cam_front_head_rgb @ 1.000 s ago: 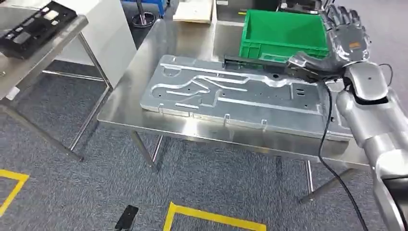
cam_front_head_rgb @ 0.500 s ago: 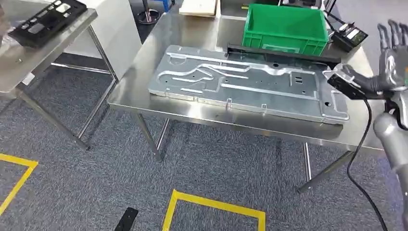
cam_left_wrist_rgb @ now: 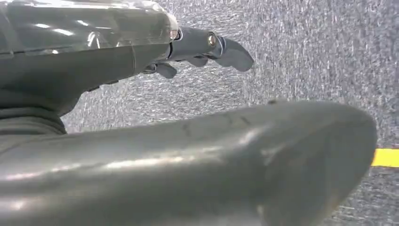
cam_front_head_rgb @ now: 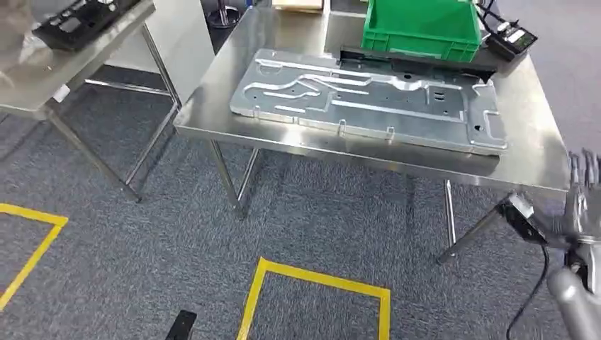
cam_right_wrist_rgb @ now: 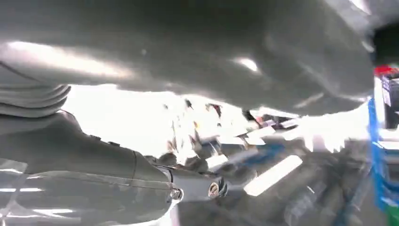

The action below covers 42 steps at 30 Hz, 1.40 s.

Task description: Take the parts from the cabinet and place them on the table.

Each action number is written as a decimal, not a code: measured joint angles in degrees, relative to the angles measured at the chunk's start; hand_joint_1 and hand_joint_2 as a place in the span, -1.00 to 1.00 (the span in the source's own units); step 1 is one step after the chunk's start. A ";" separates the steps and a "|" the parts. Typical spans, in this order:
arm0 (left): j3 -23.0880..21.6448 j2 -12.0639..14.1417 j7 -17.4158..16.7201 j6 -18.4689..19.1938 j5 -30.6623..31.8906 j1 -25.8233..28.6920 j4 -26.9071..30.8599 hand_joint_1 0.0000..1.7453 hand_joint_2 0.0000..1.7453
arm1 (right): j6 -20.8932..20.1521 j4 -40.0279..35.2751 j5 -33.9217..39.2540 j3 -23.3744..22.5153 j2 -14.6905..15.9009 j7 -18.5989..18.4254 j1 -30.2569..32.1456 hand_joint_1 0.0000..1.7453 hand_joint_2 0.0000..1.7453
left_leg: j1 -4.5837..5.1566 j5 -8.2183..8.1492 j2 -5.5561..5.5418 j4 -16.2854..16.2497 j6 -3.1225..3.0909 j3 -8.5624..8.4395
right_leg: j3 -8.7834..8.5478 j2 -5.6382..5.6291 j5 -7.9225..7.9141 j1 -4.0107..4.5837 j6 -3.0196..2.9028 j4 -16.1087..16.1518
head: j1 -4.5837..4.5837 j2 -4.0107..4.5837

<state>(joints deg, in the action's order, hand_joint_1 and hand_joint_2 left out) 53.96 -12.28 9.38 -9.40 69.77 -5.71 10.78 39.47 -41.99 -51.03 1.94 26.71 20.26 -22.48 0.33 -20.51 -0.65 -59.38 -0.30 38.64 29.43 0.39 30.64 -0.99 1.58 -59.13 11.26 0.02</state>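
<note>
Right robot hand [cam_front_head_rgb: 582, 205] hangs low beside the tabletop [cam_front_head_rgb: 528, 152], fingers spread, grasping nothing; left robot hand [cam_left_wrist_rgb: 207, 49] hangs over carpet, fingers loosely apart, also unladen. We judge one placement finished: the large metal plate [cam_front_head_rgb: 368, 99] lies flat on the tabletop, well apart from both hands. It is silver-grey sheet, stamped with ribs, slots and small holes, long edge just inside the near table edge. Just behind it, a black strip [cam_front_head_rgb: 418, 65], then a green crate [cam_front_head_rgb: 418, 28]. Next move, we judge: turn toward the cabinet for another part.
</note>
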 joint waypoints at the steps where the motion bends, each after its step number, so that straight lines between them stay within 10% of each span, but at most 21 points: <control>1: 0.02 0.02 -0.13 0.00 0.02 0.22 0.00 -1.00 -1.00 | 0.04 0.00 0.35 -1.81 -0.81 0.35 1.67 -1.00 -1.00 | 0.04 0.46 -0.02 0.06 0.38 0.19 | 0.47 0.13 -0.52 -0.21 -0.51 -0.01 | 0.00 0.00; 2: 0.04 0.04 -0.20 0.00 0.17 0.38 0.00 -1.00 -1.00 | 0.09 0.11 0.76 -3.67 -1.77 0.85 3.09 -1.00 -1.00 | -0.24 -0.02 0.14 -0.40 0.72 0.72 | 1.25 0.36 -1.33 -0.60 -1.14 0.14 | 0.02 0.00; 6: 0.07 0.04 -0.81 0.00 0.39 0.35 0.00 -1.00 -1.00 | -0.24 1.72 2.55 -11.15 -5.56 2.40 8.37 -1.00 -1.00 | -0.62 -13.19 0.30 -12.75 2.04 3.42 | 4.70 0.38 -4.21 -0.45 -2.02 0.13 | 0.02 0.00; 8: 0.04 0.04 -1.20 0.00 0.50 0.35 0.00 -1.00 -1.00 | -0.70 3.46 2.62 -14.07 -7.67 2.44 10.04 -1.00 -1.00 | -0.64 -12.79 0.31 -17.67 2.11 2.70 | 6.80 0.37 -5.72 -0.28 -1.98 -0.02 | 0.02 0.00; 11: 0.07 0.07 -1.64 0.00 0.61 0.08 0.00 -1.00 -1.00 | -1.57 7.42 3.10 -17.07 -9.73 2.31 10.59 -1.00 -1.00 | -0.29 -7.05 0.27 -10.05 1.01 -5.19 | 9.42 0.23 -7.88 0.14 -1.85 -0.04 | 0.02 0.00; 13: 0.07 0.33 -1.95 -0.04 0.61 -0.41 0.04 -1.00 -1.00 | -1.99 9.50 3.75 -19.11 -11.25 2.05 10.69 -1.00 -1.00 | 0.14 -11.29 0.24 1.46 -0.64 -12.86 | 10.29 0.18 -9.35 0.23 -1.46 0.05 | 0.00 0.00; 14: 0.07 0.33 -1.92 -0.15 0.61 -0.62 0.04 -1.00 -1.00 | -2.36 10.74 4.13 -19.83 -11.88 1.94 10.55 -1.00 -1.00 | 0.36 -11.71 0.24 3.74 -0.43 -13.85 | 10.15 0.24 -9.87 -0.02 -1.11 0.24 | 0.04 0.00; 18: 0.07 0.33 -1.62 -0.22 0.92 -0.34 0.02 -1.00 -1.00 | -7.18 17.93 6.98 -23.95 -15.43 0.48 11.63 -1.00 -1.00 | -0.07 -8.00 0.60 5.67 -1.77 -12.75 | 9.84 0.16 -11.71 -0.42 0.16 2.11 | 0.04 0.00; 22: 0.13 0.35 -1.51 -0.31 2.03 -0.10 0.02 -1.00 -1.00 | -12.68 22.54 9.14 -27.60 -18.45 -2.54 13.53 -1.00 -1.00 | 0.12 -4.35 0.65 5.98 -2.17 -8.79 | 12.61 -0.16 2.79 -0.28 0.61 -11.29 | 0.02 0.00; 24: 0.09 0.35 -1.95 -0.07 2.82 -0.11 0.02 -1.00 -1.00 | -15.06 24.55 9.75 -29.19 -20.35 -5.12 14.80 -1.00 -1.00 | -0.04 -2.97 0.81 5.27 -1.87 -6.22 | 11.93 -0.15 0.50 -0.50 0.97 -16.19 | 0.02 0.00; 26: 0.04 0.35 -2.32 0.22 3.21 -0.07 0.02 -1.00 -1.00 | -16.64 25.81 10.10 -30.42 -21.83 -7.24 15.95 -1.00 -1.00 | -0.42 -1.98 0.91 4.08 -1.15 -3.56 | 7.47 -0.13 -3.63 -0.91 1.41 -12.60 | 0.02 0.00; 28: -0.07 0.53 -2.80 0.35 3.56 -0.19 0.04 -1.00 -1.00 | -18.56 26.89 10.38 -31.45 -23.52 -10.00 16.34 -1.00 -1.00 | -0.12 -1.63 0.93 2.15 -0.28 -1.43 | -0.95 -0.08 -0.74 -1.59 2.21 -2.86 | -0.02 0.00; 29: -0.24 0.57 -2.93 0.35 3.94 -0.18 0.04 -1.00 -1.00 | -19.81 27.21 10.58 -31.97 -24.11 -11.42 16.52 -1.00 -1.00 | -0.23 -1.35 1.34 1.47 0.07 -0.79 | -3.52 -0.47 1.61 -1.17 1.48 2.34 | 0.02 0.00; 33: -0.70 0.74 -3.21 0.42 4.85 -0.26 0.04 -1.00 -1.00 | -24.65 29.20 12.04 -33.65 -27.23 -16.30 18.20 -1.00 -1.00 | -0.92 -0.23 1.22 1.80 1.20 0.12 | -2.06 -0.15 0.86 -1.03 -0.88 1.68 | -0.02 0.00; 38: -1.79 0.74 -4.39 0.50 6.03 -0.40 0.04 -1.00 -1.00 | -27.63 30.16 11.98 -34.61 -29.59 -20.25 18.52 -1.00 -1.00 | -0.98 -10.88 1.17 -16.63 2.29 5.93 | -0.41 -0.09 -0.61 -0.15 -2.81 1.62 | 0.00 0.00; 39: -1.88 0.77 -4.65 0.50 6.29 -0.45 0.04 -1.00 1.00 | -28.00 30.34 11.78 -34.61 -30.05 -21.16 18.55 -1.00 -1.00 | -0.87 -10.28 1.13 -16.54 1.99 5.24 | 0.02 -0.17 -0.89 0.18 -2.95 1.61 | 0.00 0.00; 42: -2.43 0.77 -5.09 0.50 6.54 -0.74 0.04 -1.00 1.00 | -28.42 30.62 11.36 -34.63 -30.95 -22.71 18.55 -1.00 -1.00 | 0.18 -5.28 0.83 -3.92 -0.83 -3.58 | 0.24 -0.42 -1.25 1.35 -3.22 1.57 | 0.00 0.00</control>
<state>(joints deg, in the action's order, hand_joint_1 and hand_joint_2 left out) 51.54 -11.52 4.28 -8.90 76.30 -6.46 10.82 11.06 -11.37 -39.67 -32.70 -4.24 -2.45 -3.93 0.50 -25.79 0.18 -63.31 -1.13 35.06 29.67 -0.03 29.39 0.36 -1.65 -57.56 11.26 0.02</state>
